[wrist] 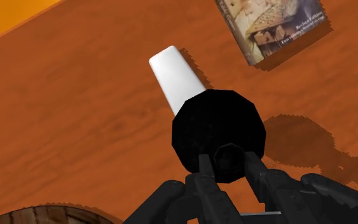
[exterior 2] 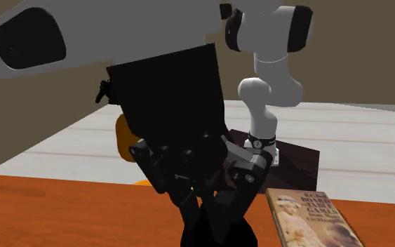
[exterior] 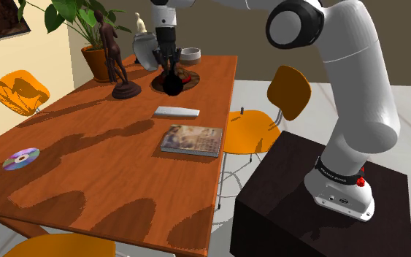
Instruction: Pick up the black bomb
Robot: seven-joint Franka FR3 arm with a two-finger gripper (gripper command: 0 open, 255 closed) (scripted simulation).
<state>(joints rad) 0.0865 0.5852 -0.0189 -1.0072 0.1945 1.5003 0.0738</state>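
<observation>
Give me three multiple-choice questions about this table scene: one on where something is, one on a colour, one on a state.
1. Where does the disc lie?
A on the book
B on the bare table, toward the shoulder view's left
C on top of the black bomb

2. What colour is the slim bar lying past the black bomb?
A white
B red
C green

3. How is the tool?
A open over the book
B shut on nothing
C shut on the black bomb

Answers: B, the disc rests on wood, well apart from the book. A, the bar shows white in the wrist view. C, both fingers clasp the bomb's stub.
</observation>
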